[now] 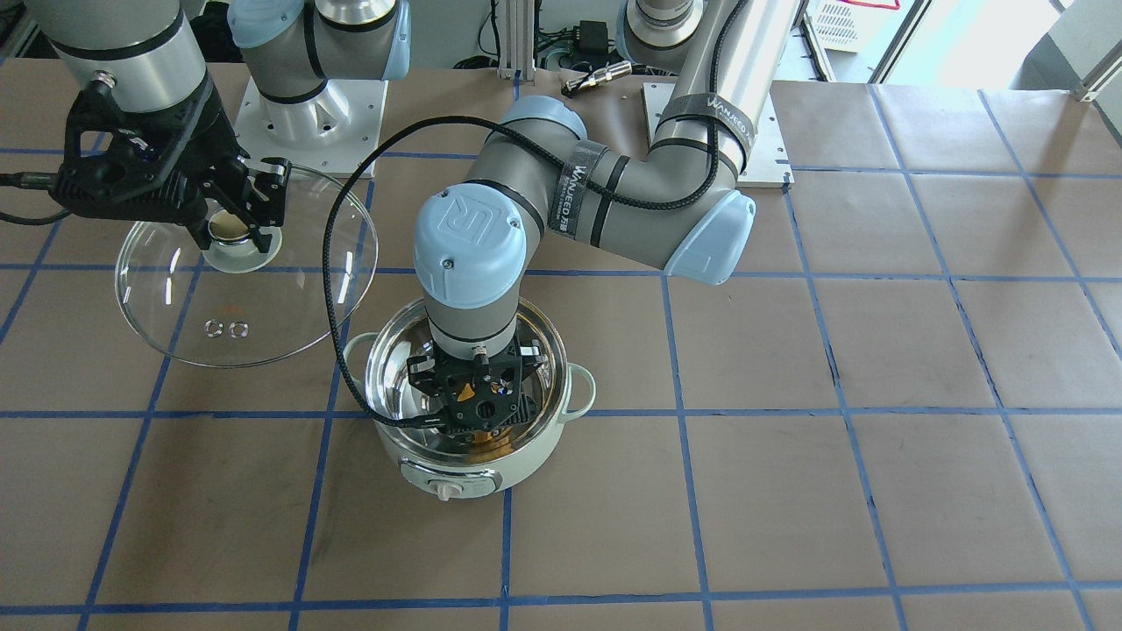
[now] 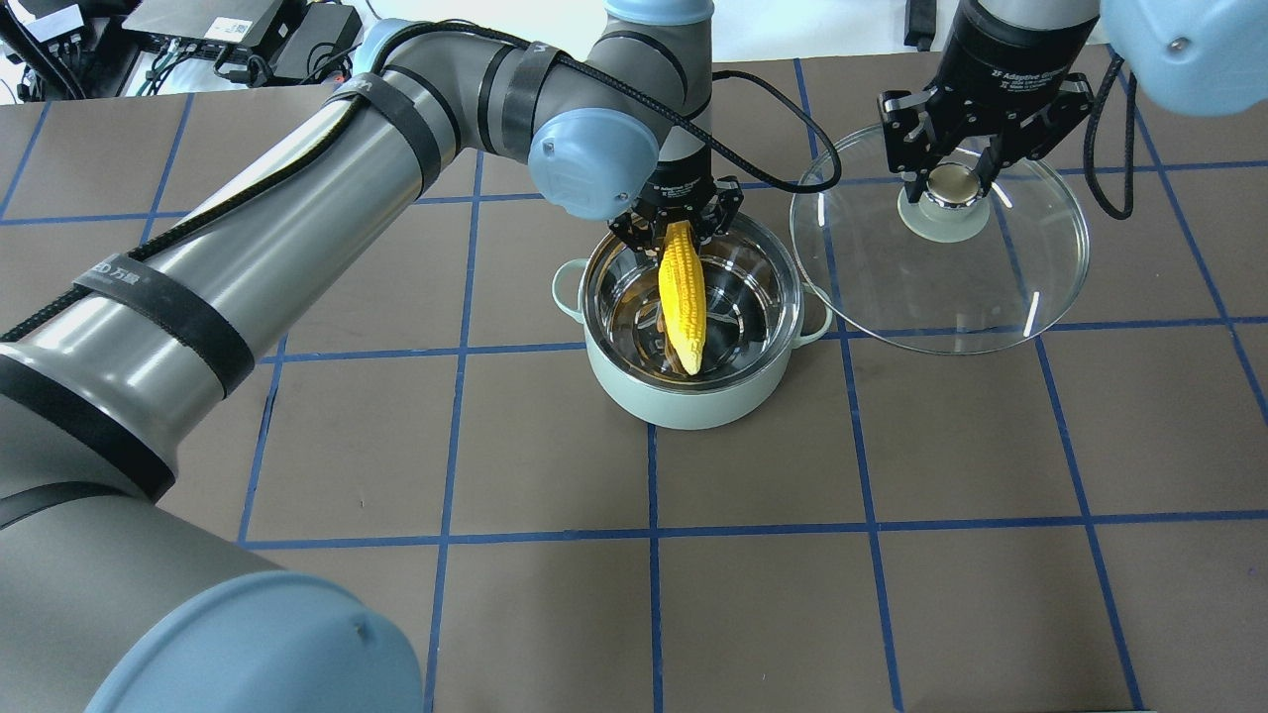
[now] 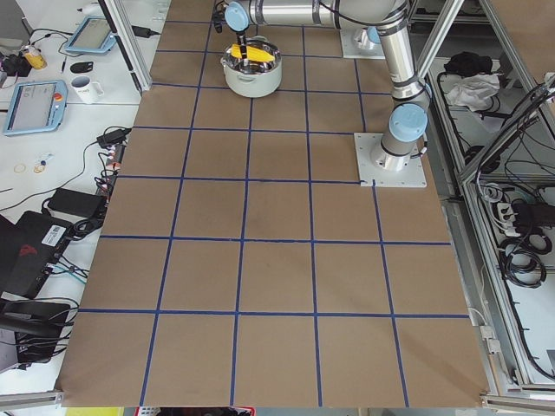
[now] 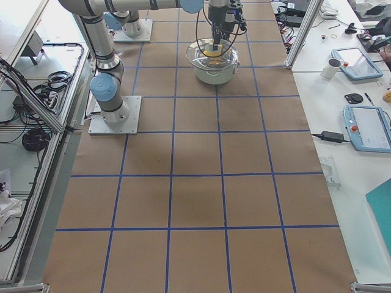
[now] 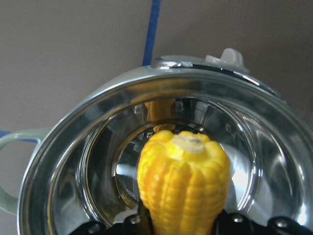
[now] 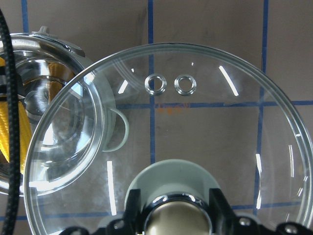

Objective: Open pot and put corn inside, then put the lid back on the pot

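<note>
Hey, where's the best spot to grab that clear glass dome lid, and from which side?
Grip the gold-beige knob at the centre of the clear glass dome lid, coming down from above. The dome is wide and smooth; only the knob stands proud. The right gripper holds it so.

Table (image 1: 920, 508) covered in brown paper, blue tape grid (image 1: 789, 413). Left-side view: white bench (image 3: 26, 182) at left edge with tablets (image 3: 35, 106), mug (image 3: 87, 87); aluminium frame (image 3: 464, 251) right. Bright daylight upper right, front view.

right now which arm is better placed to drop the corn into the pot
Left. The left gripper holds the corn tip-down over the open pot; the right gripper holds the lid aside.
</note>
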{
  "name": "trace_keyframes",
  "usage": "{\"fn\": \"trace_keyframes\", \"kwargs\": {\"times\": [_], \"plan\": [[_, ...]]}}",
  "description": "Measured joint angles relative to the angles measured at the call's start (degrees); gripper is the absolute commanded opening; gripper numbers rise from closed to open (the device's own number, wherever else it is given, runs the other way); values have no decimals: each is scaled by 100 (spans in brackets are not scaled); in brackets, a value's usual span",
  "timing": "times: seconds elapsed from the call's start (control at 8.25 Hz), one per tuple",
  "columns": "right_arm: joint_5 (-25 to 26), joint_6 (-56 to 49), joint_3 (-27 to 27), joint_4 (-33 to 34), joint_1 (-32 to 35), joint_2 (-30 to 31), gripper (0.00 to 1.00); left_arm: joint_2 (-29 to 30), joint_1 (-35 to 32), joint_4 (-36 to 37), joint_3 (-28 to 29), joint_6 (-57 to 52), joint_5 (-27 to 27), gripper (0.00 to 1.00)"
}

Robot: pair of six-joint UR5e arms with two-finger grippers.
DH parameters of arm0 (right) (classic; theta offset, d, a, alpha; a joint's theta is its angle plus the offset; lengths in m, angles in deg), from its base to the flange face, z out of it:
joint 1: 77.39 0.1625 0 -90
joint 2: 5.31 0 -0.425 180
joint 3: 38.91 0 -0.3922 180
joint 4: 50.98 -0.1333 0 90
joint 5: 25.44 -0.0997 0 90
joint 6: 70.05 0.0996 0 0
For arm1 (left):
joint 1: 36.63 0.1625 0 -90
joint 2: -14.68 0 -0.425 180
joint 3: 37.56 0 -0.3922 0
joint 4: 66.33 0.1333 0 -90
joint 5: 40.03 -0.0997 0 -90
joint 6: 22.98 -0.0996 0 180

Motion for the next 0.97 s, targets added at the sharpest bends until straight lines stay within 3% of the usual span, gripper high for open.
{"fn": "trace_keyframes", "kwargs": {"times": [0.12, 0.24, 0.48, 0.61, 0.97], "plan": [[-14, -2, -2, 11, -13, -8, 24, 0, -39, 2, -2, 7, 6, 34], [-21, -7, -2, 12, -32, -7, 24, 0, -61, 3, -2, 16, 12, 59], [-11, -12, 0, 3, -53, -8, 25, -3, -72, 73, 10, 28, 5, 93], [-4, -10, 4, -5, -45, -3, 24, -8, -74, 116, 15, 31, -6, 100], [23, -5, 9, -15, -20, 8, 24, -131, -71, 106, 15, 17, -3, 100]]}}
